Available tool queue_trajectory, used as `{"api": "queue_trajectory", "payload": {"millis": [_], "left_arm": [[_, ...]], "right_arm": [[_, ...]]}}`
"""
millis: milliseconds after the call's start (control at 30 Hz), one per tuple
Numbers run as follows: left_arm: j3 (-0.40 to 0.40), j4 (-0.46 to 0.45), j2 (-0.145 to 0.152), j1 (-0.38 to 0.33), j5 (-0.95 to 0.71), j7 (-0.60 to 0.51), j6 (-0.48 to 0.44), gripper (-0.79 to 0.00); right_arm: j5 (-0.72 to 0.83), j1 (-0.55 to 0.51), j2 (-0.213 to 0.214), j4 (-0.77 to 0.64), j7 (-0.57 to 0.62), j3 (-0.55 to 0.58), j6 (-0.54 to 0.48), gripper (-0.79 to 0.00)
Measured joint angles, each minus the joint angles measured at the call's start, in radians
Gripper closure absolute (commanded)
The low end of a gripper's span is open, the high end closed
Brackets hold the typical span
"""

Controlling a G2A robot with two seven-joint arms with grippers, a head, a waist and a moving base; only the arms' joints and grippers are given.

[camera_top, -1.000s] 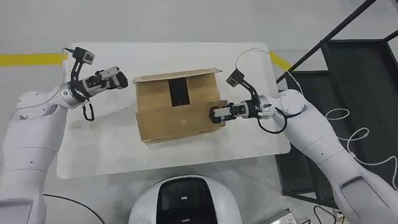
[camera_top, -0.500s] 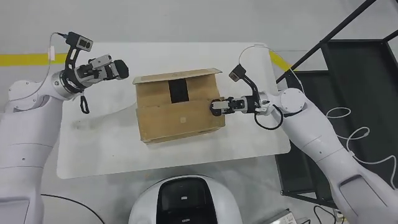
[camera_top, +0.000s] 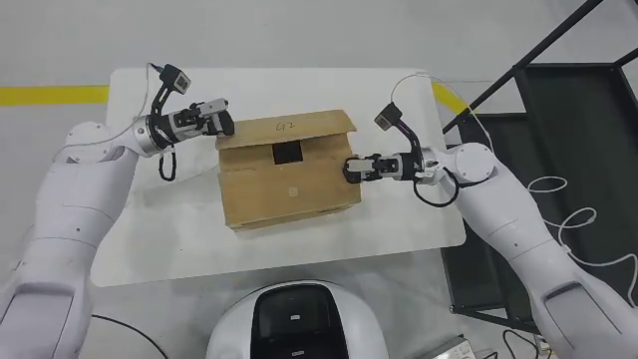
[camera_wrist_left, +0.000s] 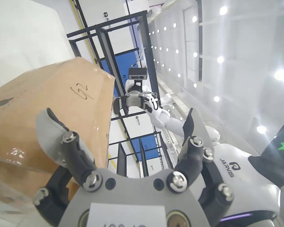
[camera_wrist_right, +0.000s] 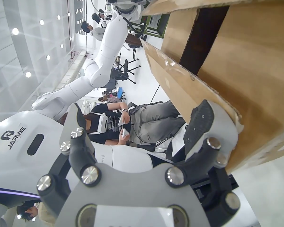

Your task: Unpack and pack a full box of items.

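The cardboard box (camera_top: pixel 289 184) sits in the middle of the white table (camera_top: pixel 159 229), between my two arms. Its outer top flaps are still raised at a slant, with a dark gap (camera_top: pixel 287 152) left between them near the centre. My left gripper (camera_top: pixel 217 120) is at the box's far corner on my left side, level with the top edge. From my left wrist I see its fingers spread wide with nothing between them. One finger (camera_wrist_left: pixel 52 128) lies across the flap there, though I cannot tell if it touches. My right gripper (camera_top: pixel 352 169) is at the box's right side, about halfway along that edge. Its fingers are spread too and hold nothing. One pad (camera_wrist_right: pixel 201 121) rests against the cardboard edge of the flap, and the other finger (camera_wrist_right: pixel 77 119) stands clear of the box in open air.
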Motion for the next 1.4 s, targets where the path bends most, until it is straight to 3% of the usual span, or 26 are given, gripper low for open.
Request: {"api": "queue_trajectory", "payload": {"millis": [333,833,1133,1400], "left_arm": [[-0.009,-0.060,0.026,0.065,0.085,0.004,-0.001,-0.785],[-0.068,-0.188,0.071,0.152,0.102,-0.019,0.022,-0.785],[-0.184,-0.285,0.116,0.233,0.045,-0.051,0.054,-0.785],[-0.312,-0.382,0.155,0.367,0.019,-0.062,0.101,-0.785]], "right_arm": [[-0.065,0.065,-0.023,0.041,-0.044,-0.037,0.048,-0.785],[-0.063,0.238,-0.114,0.265,-0.057,-0.185,0.125,-0.785],[-0.069,0.296,-0.144,0.341,-0.043,-0.206,0.124,-0.785],[-0.070,0.304,-0.153,0.361,-0.027,-0.206,0.127,-0.785]]}}
